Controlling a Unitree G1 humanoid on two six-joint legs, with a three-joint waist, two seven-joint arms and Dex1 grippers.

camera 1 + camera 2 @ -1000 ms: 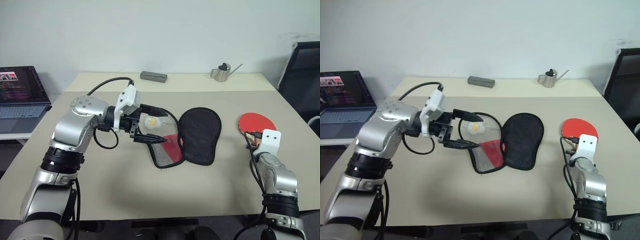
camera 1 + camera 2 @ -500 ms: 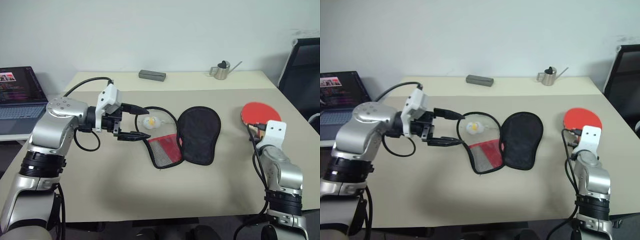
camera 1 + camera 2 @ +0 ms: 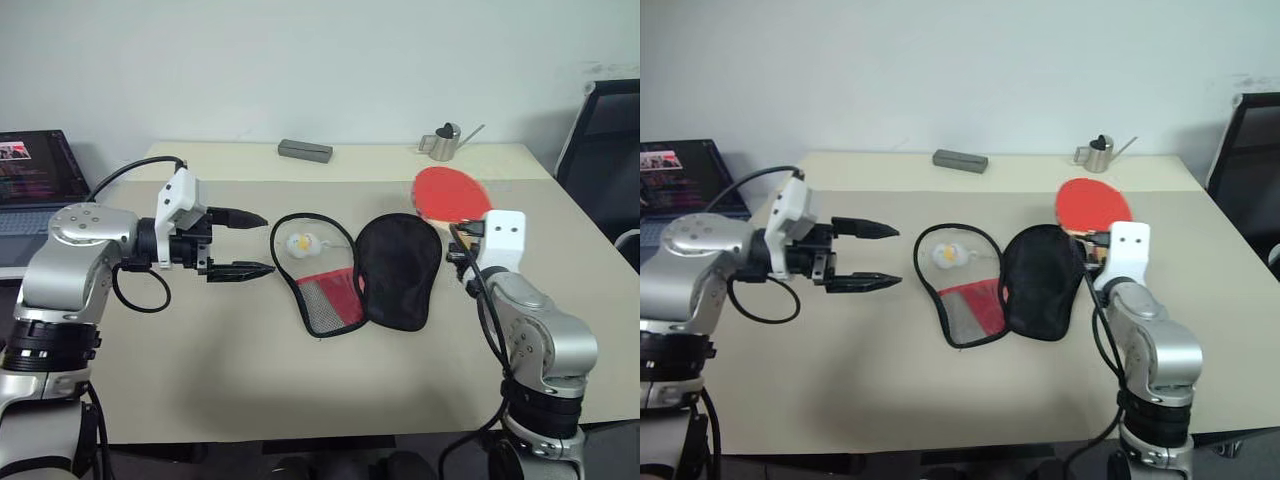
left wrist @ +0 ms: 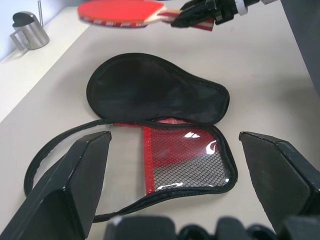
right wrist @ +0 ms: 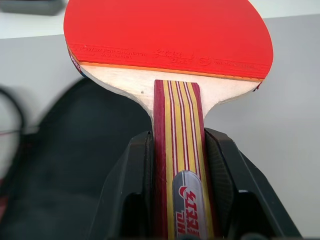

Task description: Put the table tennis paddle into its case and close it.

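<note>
One bench (image 3: 250,380), one case (image 3: 385,270), one table tennis paddle (image 3: 450,192), two grippers.

The case is spread open and flat near the middle of the bench, black half up, with red lining and mesh on the other half and one small white-yellow charm (image 3: 300,243) inside its zipper loop. The paddle is held off the bench above the case's right edge, its handle clamped between the jaws of the right gripper (image 5: 176,165). The left gripper (image 3: 243,243) is seen left of the case, apart from it, jaws spread wide and empty.
</note>
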